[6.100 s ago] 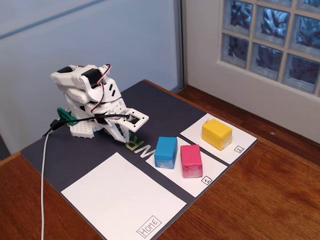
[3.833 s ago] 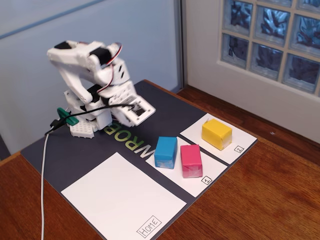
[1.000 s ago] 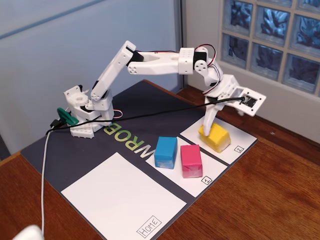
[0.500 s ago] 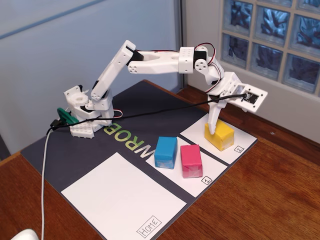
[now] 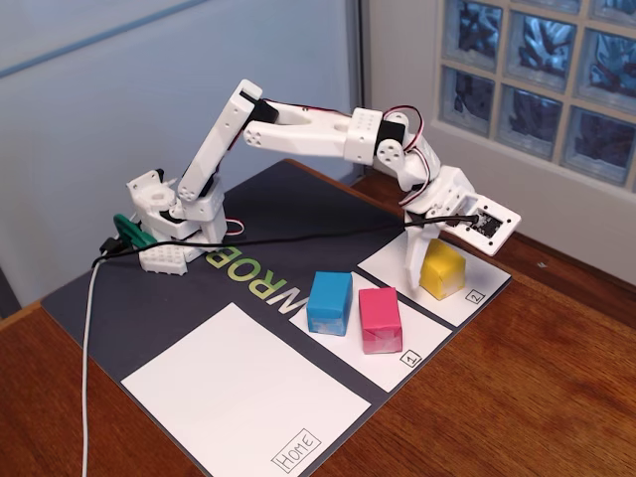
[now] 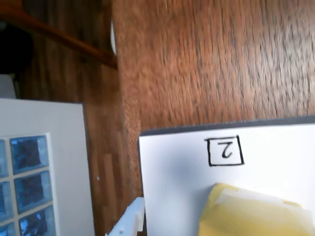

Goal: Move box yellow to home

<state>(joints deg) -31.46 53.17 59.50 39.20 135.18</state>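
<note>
The yellow box (image 5: 443,268) stands on the small white sheet marked "2" (image 5: 480,281) at the right of the mat. My gripper (image 5: 432,264) is down at the box and open. One white finger (image 5: 410,266) reaches the sheet just left of the box, and the other jaw is hidden behind it. In the wrist view the yellow box (image 6: 256,212) fills the bottom right, with a strip of bare paper between it and the white fingertip (image 6: 131,222). Home (image 5: 238,396), the big white sheet with its label, lies at the front left with nothing on it.
A blue block (image 5: 330,301) and a pink block (image 5: 379,318) stand side by side on the sheet marked "1" (image 5: 427,336), between home and the yellow box. The arm's base (image 5: 174,234) and its cables sit at the back left. Wooden table surrounds the dark mat.
The gripper has dropped lower. Its finger, which rested on the yellow box's top, now stands beside the box's left face. The box has shifted slightly right.
</note>
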